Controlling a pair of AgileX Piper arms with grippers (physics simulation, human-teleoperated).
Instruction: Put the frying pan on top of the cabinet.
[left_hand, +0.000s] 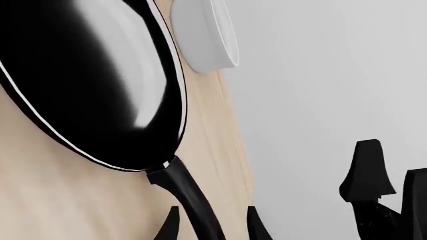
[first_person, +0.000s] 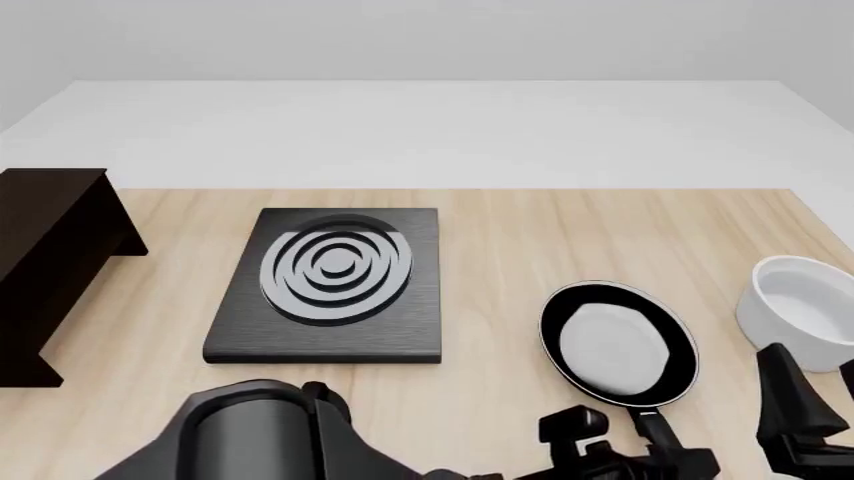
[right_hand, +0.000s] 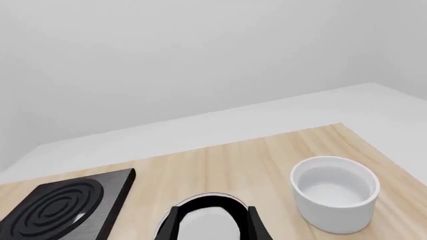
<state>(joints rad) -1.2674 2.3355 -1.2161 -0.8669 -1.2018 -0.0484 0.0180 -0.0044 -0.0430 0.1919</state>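
Left claw (left_hand: 213, 222) open, apparently straddling the round black silver-rimmed frying pan's (first_person: 618, 343) handle for grasping; right claw (right_hand: 212, 222) open.

Stove plate (first_person: 330, 285) between pan (first_person: 618, 343), cabinet (first_person: 47, 265)

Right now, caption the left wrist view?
Left gripper straddling the black frying pan handle, white bowl beyond.

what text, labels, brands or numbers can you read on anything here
None: no readable writing in any view.
The black frying pan with pale inside, white bowl, dark brown wooden cabinet and flat black stove plate are unmarked; its grey concentric rings are a pattern, not text.
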